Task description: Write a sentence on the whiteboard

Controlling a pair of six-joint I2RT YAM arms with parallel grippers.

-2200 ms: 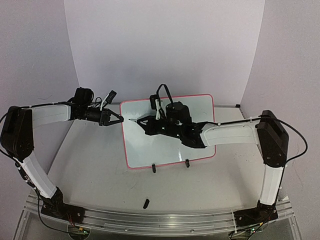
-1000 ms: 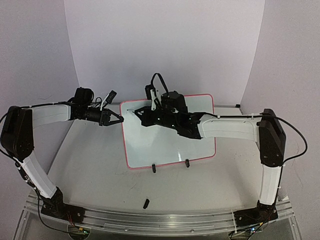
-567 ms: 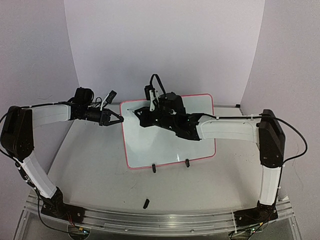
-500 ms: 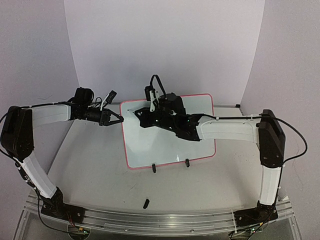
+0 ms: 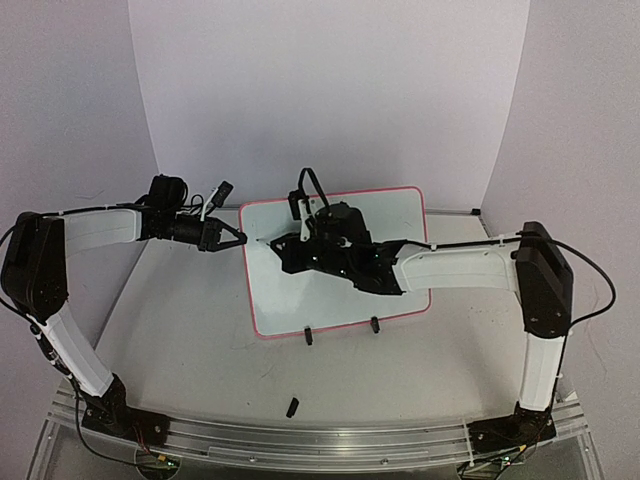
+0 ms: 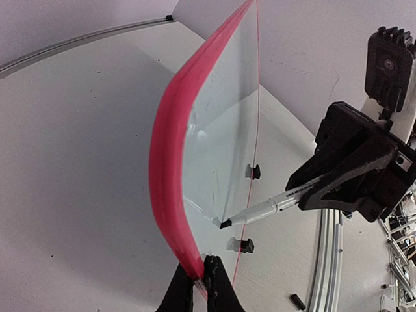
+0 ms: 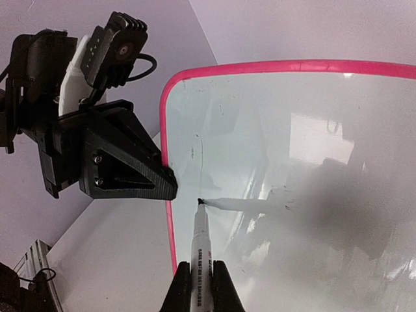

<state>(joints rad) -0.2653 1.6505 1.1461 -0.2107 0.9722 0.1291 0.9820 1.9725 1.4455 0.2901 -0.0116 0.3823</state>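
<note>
The whiteboard (image 5: pixel 300 295) stands tilted at the table's middle, glossy white with a red-pink frame. It also shows in the left wrist view (image 6: pixel 166 162) and the right wrist view (image 7: pixel 292 130). My left gripper (image 5: pixel 238 238) is shut on the frame's left edge (image 6: pixel 198 286). My right gripper (image 5: pixel 290 246) is shut on a white marker (image 7: pixel 199 240), whose black tip touches the board near its left edge. The marker also shows in the left wrist view (image 6: pixel 266 208). Of the sentence, only a thin dark stroke (image 7: pixel 201 162) shows above the tip; no words are readable.
Two black clip feet (image 5: pixel 308 336) (image 5: pixel 374 325) hold the board's lower edge. A small black marker cap (image 5: pixel 292 406) lies on the table in front, near the metal rail (image 5: pixel 320 440). White walls close in behind and at both sides.
My right gripper with the marker rose toward the board's top left corner, then came back down along the left edge. The left gripper and the board stayed still.
</note>
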